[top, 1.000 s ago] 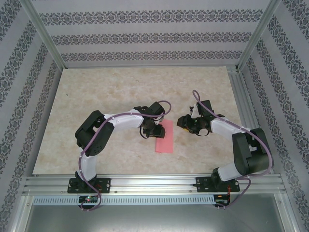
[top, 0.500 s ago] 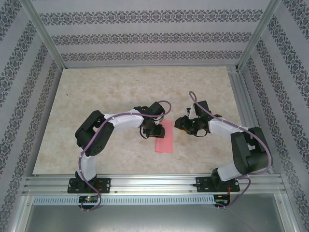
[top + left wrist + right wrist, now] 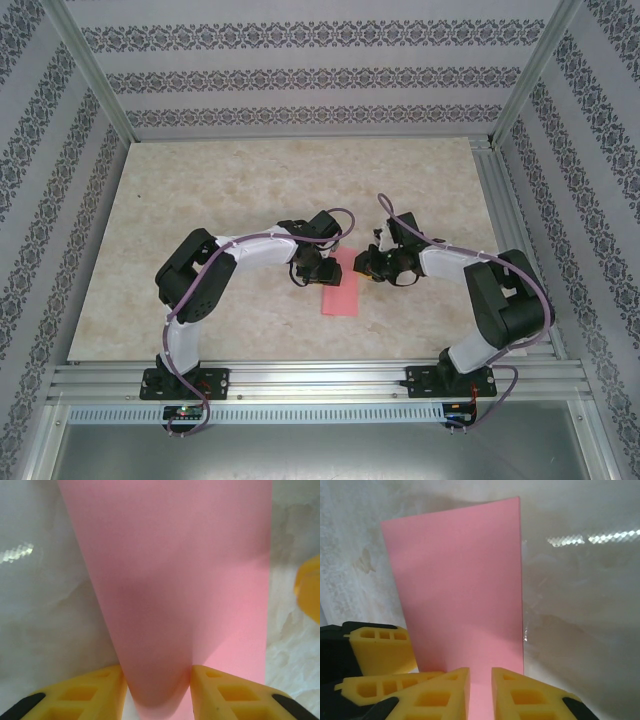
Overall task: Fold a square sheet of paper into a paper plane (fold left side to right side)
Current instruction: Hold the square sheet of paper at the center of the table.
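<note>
The square sheet of paper (image 3: 340, 283) lay as a narrow pink strip midway between the 2 arms, its long side running away from their bases. It looked already doubled over, but the fold seemed soft: in the left wrist view the paper rose in a rounded hump.

The left tool (image 3: 157, 694) straddled that hump, its fingers (image 3: 85, 692) part-way apart and touching the paper on either side. Whether it clamped the paper or only steadied it, I could not tell. The right tool (image 3: 480, 692) sat at the strip's right edge, jaws almost together with a slit of pink between them — nipping the edge or merely resting over it, I could not tell.

Doing this step well probably meant 1 tool pinning the strip while the other checked that the 2 free edges met, then pressed along the fold from the middle outward. The marbled surface (image 3: 220, 190) looked smooth, so thin paper would likely skid — light, steady pressure seemed wise.
</note>
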`<control>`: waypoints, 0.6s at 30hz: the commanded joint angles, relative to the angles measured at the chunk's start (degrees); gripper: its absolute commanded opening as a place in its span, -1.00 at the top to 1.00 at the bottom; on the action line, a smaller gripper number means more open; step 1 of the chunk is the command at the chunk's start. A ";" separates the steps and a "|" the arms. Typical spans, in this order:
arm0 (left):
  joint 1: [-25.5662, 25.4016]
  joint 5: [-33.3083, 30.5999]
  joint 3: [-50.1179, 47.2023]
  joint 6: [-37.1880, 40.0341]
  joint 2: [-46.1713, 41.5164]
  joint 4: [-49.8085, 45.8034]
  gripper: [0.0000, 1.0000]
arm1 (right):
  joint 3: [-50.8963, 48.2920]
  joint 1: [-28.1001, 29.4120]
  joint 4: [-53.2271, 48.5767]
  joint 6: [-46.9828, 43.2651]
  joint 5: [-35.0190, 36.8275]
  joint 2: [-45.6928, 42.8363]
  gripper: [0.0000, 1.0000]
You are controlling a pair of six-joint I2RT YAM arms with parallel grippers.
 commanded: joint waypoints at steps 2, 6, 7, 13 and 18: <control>-1.48 -0.72 0.66 1.16 2.35 -0.05 0.19 | 0.73 1.18 1.47 0.71 0.30 2.06 0.62; -1.56 -0.72 0.71 1.23 2.36 -0.08 0.19 | 1.20 1.79 1.31 0.65 0.64 3.71 0.62; -1.52 -0.77 0.78 1.20 2.38 -0.08 0.19 | 1.35 1.88 1.16 0.55 0.92 3.92 0.62; -1.57 -0.82 0.78 1.22 2.27 -0.26 0.19 | 2.27 2.21 -2.30 -0.81 3.25 5.13 0.62; -1.55 -2.56 0.73 1.74 0.48 -1.34 0.13 | 2.97 2.14 -5.51 -2.35 4.95 6.75 0.62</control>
